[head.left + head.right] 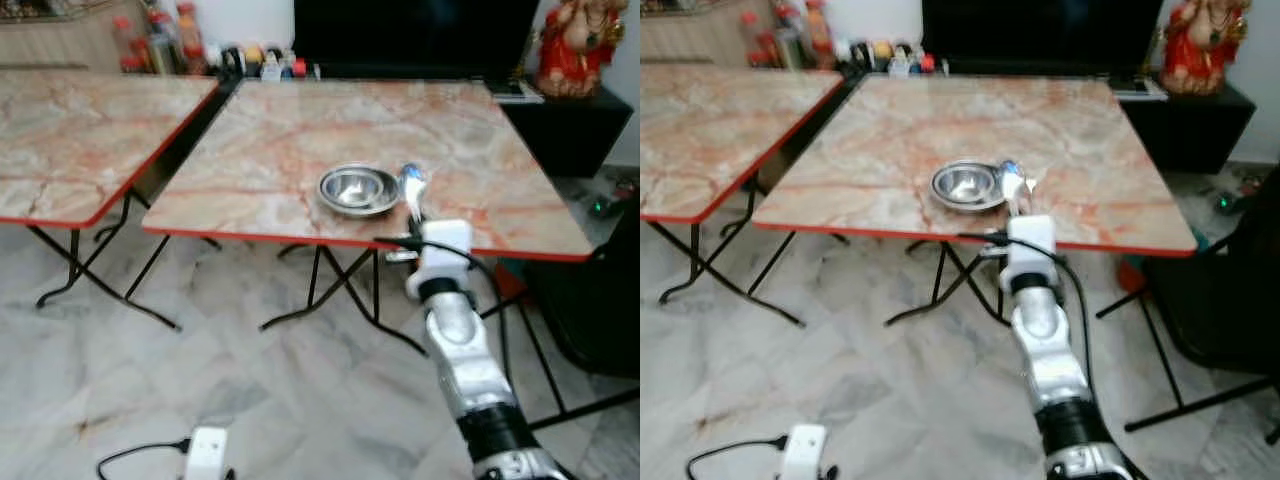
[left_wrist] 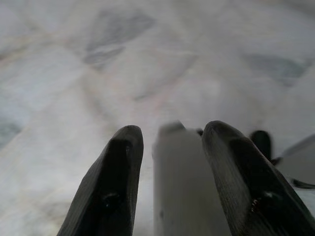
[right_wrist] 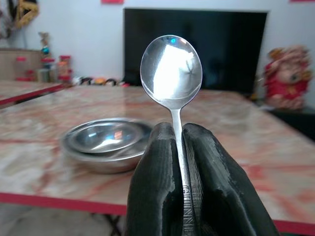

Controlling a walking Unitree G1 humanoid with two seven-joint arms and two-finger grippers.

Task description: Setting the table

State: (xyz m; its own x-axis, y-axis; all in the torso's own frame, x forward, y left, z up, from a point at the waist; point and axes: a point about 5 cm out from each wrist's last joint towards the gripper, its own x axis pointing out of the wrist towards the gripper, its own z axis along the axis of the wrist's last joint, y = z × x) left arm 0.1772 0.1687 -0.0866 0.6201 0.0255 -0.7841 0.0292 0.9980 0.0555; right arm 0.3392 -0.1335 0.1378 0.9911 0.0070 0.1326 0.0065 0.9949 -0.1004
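A steel bowl point(image 1: 357, 188) sits near the front edge of the marble-patterned folding table point(image 1: 300, 130). My right gripper point(image 1: 413, 218) is at that front edge, just right of the bowl, shut on the handle of a steel spoon point(image 1: 411, 182). The spoon point(image 3: 171, 66) stands upright between the fingers, its bowl end up, with the steel bowl point(image 3: 106, 142) behind and beside it. My left gripper point(image 2: 172, 130) hangs over the marble floor, fingers apart, and a blurred white object point(image 2: 182, 187) shows in the gap.
A second table point(image 1: 80, 130) stands to the left with a narrow gap between. Behind are bottles point(image 1: 160, 40), a black TV point(image 1: 415, 35) and a red statue point(image 1: 575, 45). A black chair point(image 1: 600, 290) is at right. The white part with cable point(image 1: 207, 450) above the floor is my left gripper.
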